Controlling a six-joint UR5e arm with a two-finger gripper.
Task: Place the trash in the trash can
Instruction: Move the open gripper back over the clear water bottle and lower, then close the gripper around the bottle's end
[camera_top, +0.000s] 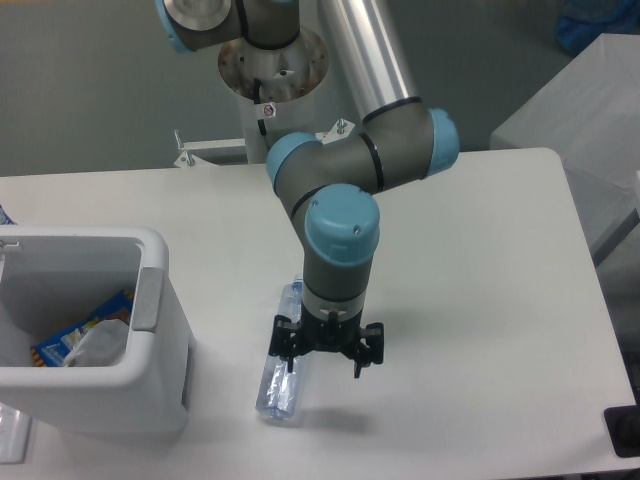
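Now the gripper (322, 361), fingers spread, hangs over the crushed bottle (280, 385).

Grey-and-blue arm, wrist pointing straight down
The black two-finger gripper (323, 356) hangs low at centre, jaws spread apart, forearm reaching in from the far mount.

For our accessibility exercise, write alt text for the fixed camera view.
A robot arm's open gripper hovers over a crushed plastic bottle lying on a white table. To the left stands a white trash can holding a crumpled wrapper and a blue-and-yellow packet.
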